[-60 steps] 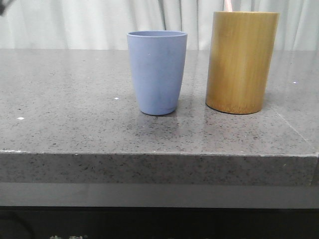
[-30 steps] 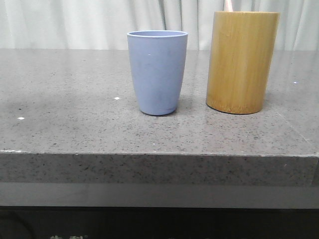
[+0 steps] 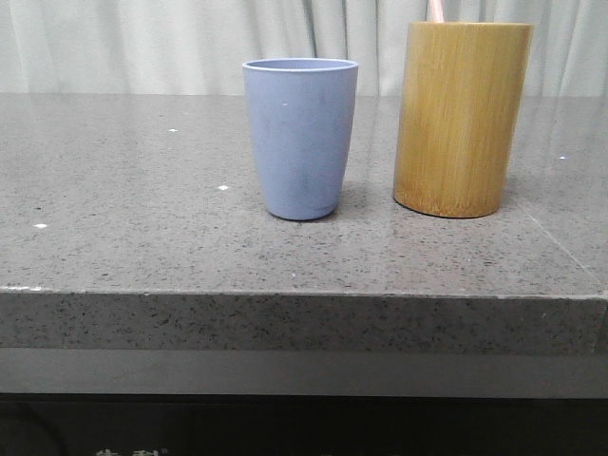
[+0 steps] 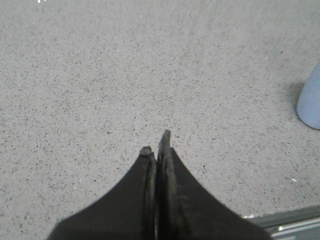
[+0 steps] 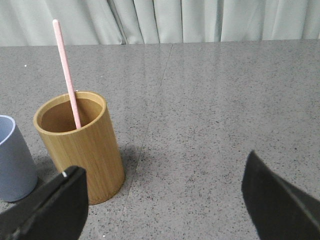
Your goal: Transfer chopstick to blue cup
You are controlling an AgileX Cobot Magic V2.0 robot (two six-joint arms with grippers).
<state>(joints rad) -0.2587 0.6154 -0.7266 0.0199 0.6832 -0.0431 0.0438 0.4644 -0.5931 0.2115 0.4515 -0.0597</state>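
Note:
The blue cup (image 3: 300, 138) stands upright mid-table; it also shows in the right wrist view (image 5: 12, 160) and at the edge of the left wrist view (image 4: 311, 102). A pale pink chopstick (image 5: 67, 75) stands in the bamboo holder (image 5: 82, 145), and its tip shows above the holder (image 3: 461, 119) in the front view (image 3: 435, 9). My left gripper (image 4: 156, 145) is shut and empty over bare counter, apart from the blue cup. My right gripper (image 5: 162, 185) is wide open and empty, to the side of the bamboo holder. Neither gripper shows in the front view.
The grey speckled counter (image 3: 142, 209) has a front edge low in the front view (image 3: 304, 294). A pale curtain (image 3: 142, 43) hangs behind. A seam (image 5: 150, 120) runs across the counter beside the holder.
A dark blur at the front view's upper left corner and a faint shadow on the counter's left side are gone. The cups and chopstick have not moved.

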